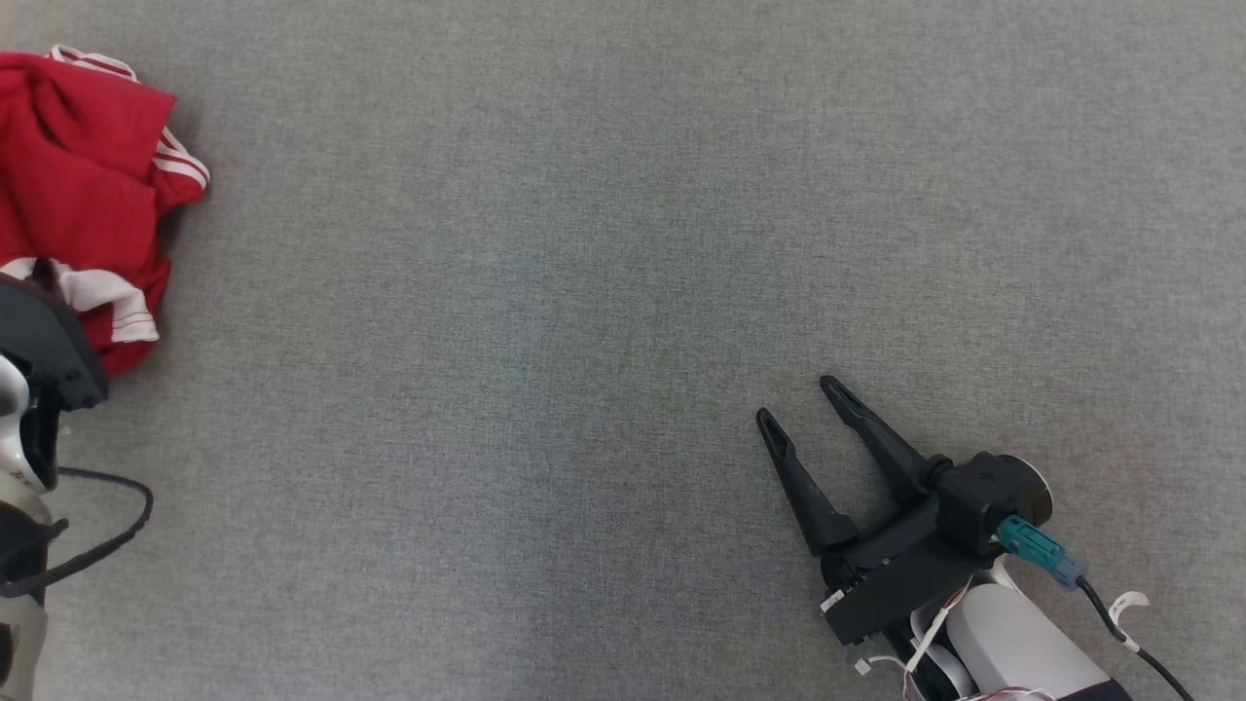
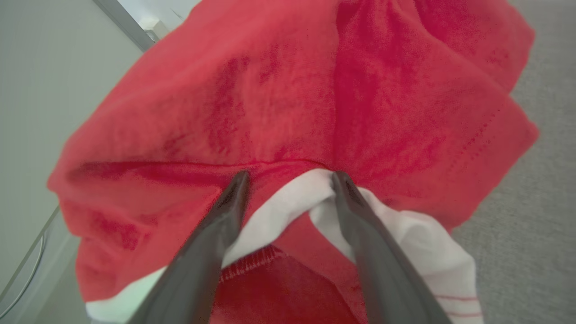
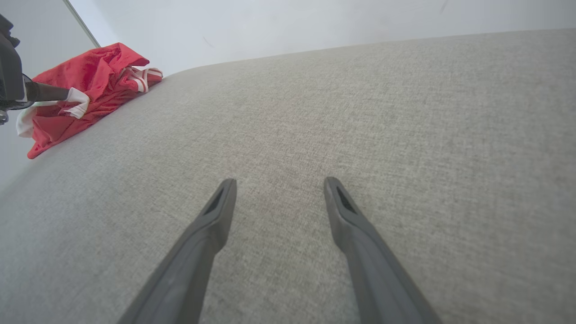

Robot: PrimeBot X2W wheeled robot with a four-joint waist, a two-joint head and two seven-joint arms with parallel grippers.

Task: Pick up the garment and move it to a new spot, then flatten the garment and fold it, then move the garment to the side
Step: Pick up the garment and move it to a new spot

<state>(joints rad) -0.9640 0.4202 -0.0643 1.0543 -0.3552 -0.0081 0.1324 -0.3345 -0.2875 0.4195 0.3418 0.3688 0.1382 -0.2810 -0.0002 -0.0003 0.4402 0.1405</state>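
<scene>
the red shirt (image 1: 78, 175) is lying crumpled at about ten o'clock in the head view, at the edge of the grey fabric surface (image 1: 584, 292), with striped trim showing along its top and a white sleeve (image 1: 107, 297) folding out at its lower side. the left arm (image 1: 44, 360) is coming in at nine o'clock, its dark housing overlapping the heap's lower edge. in the left wrist view the left pincer (image 2: 291, 176) is standing open, its two fingers spread wide and pushing into the cloth. a fold of white sleeve is bunching loosely between them, the finger at one o'clock is touching that fold, the finger at eleven o'clock is lying against red cloth, and the red body of the shirt is bulging toward twelve o'clock beyond the tips. the right pincer (image 1: 796, 399) is standing open at about four o'clock in the head view, well apart from the shirt. its fingers are pointing toward eleven o'clock over bare grey fabric and holding nothing. in the right wrist view the shirt is sitting far off at ten o'clock against a pale wall (image 3: 315, 22), with one dark finger of the left pincer reaching into the white sleeve from nine o'clock. a black cable (image 1: 117, 526) is looping from the left arm at eight o'clock.
</scene>
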